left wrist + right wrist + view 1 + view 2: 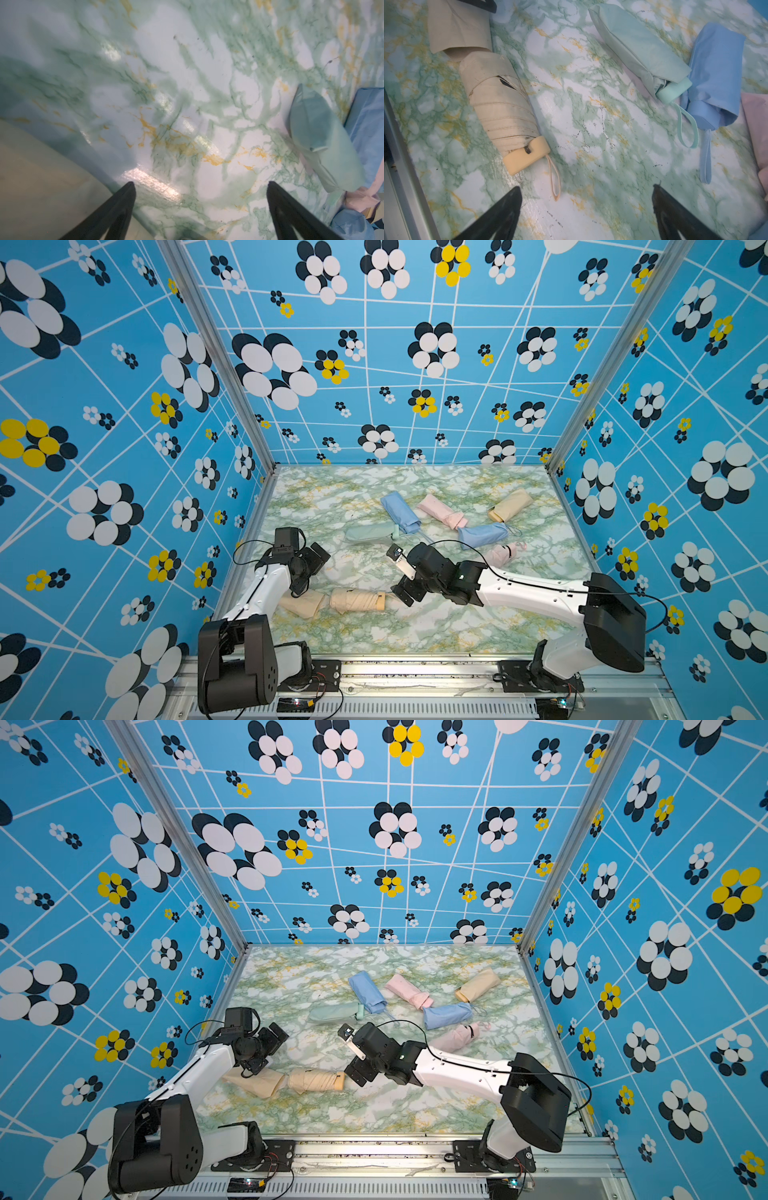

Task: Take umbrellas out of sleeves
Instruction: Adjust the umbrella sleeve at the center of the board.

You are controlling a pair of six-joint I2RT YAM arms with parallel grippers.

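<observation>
A beige umbrella (357, 599) (502, 108) lies bare near the front, handle toward my right gripper (401, 593) (586, 187). That gripper is open, just short of the wrist cord. The empty beige sleeve (301, 602) (458, 31) lies beside the umbrella's far end. My left gripper (316, 560) (200, 182) hovers open over bare table just behind this sleeve. Further back lie several sleeved umbrellas: a mint one (370, 533) (639, 47) (318, 135), two blue (400, 512) (484, 534), a pink one (440, 510) and a beige one (510, 504). Another pink umbrella (505, 553) lies behind my right arm.
The marbled table (457, 626) is walled by patterned blue panels (374, 385) on three sides. An aluminium rail (415, 672) with both arm bases runs along the front. The table's metal edge (396, 166) shows in the right wrist view.
</observation>
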